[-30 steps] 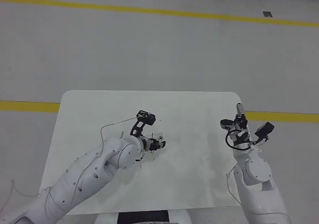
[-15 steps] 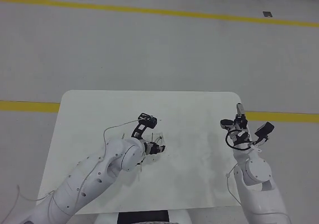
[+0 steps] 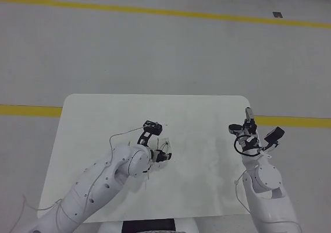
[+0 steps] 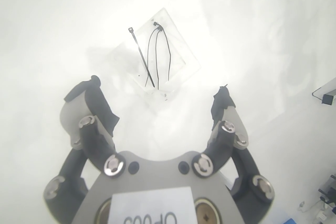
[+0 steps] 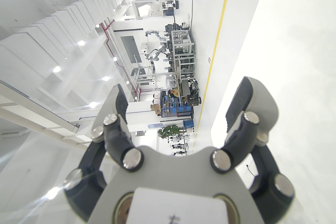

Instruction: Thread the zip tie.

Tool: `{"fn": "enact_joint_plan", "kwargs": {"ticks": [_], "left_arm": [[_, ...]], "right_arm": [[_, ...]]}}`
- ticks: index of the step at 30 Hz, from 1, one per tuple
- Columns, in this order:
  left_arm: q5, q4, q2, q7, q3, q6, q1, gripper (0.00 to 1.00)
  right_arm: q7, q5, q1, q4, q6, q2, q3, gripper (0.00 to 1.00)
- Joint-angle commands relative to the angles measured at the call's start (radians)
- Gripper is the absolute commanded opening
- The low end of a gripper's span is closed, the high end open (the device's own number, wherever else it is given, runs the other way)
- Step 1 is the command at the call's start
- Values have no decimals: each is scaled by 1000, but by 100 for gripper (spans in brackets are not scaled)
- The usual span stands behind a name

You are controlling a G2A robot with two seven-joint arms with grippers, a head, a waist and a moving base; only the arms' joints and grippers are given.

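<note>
A straight black zip tie (image 4: 141,57) lies on a clear square plate (image 4: 189,57) on the white table, beside looped black zip ties (image 4: 158,51). My left gripper (image 4: 157,89) hangs open above the plate's near corner, nothing between its fingers. In the top view the left gripper (image 3: 157,141) is near the table's middle, with the plate (image 3: 164,145) just beside it. My right gripper (image 3: 252,131) stands open at the table's right edge, raised and pointing away from the table; in its own view the right gripper (image 5: 181,96) is empty against the hall.
The white table (image 3: 95,128) has rounded corners and free room on its left and far sides. A thin white cable (image 3: 121,131) runs from the left arm. A yellow floor line (image 3: 14,109) passes behind the table.
The left arm has slid slightly toward the table's near side and middle, its gripper staying open over the plate. The right arm has kept still.
</note>
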Motion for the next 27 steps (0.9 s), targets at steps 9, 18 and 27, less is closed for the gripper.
{"fn": "enact_joint_plan", "kwargs": {"ticks": [9, 18, 27], "left_arm": [[49, -50, -28, -25, -31, 0, 41, 100], [21, -34, -28, 22, -23, -11, 46, 100], [43, -21, -52, 56, -31, 0, 57, 100]], "right_arm": [[0, 0, 0, 0, 0, 0, 0, 100], [0, 0, 0, 0, 0, 0, 0, 100], [0, 0, 0, 0, 0, 0, 0, 100]]}}
